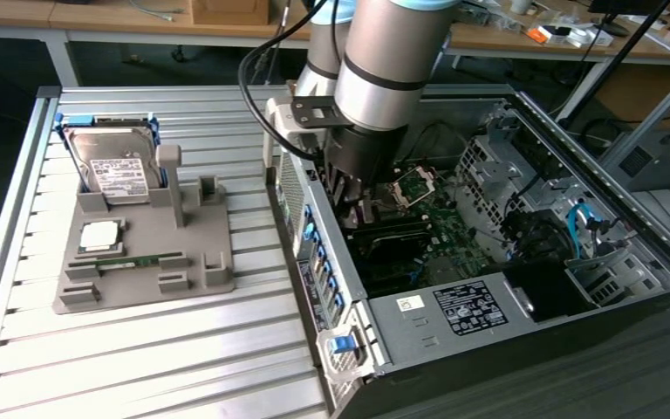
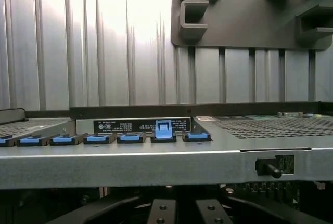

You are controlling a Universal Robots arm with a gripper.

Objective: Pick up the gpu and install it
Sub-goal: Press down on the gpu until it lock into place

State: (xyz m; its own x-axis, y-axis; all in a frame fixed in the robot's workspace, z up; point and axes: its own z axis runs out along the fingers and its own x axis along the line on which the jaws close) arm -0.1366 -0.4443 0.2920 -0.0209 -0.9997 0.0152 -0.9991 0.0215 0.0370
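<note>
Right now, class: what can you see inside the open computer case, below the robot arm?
Inside the computer case lie a green motherboard, a dark card, cables and drive cages. The arm reaches in and covers the gripper and whatever sits directly under it.

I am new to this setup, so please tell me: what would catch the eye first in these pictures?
The thick silver robot arm reaches down into the open grey computer case, over its green motherboard. At the exterior view's left, a grey plastic parts holder on the ribbed metal table carries a silver hard drive with a white label. Blue slot clips line the case's edge.
</note>
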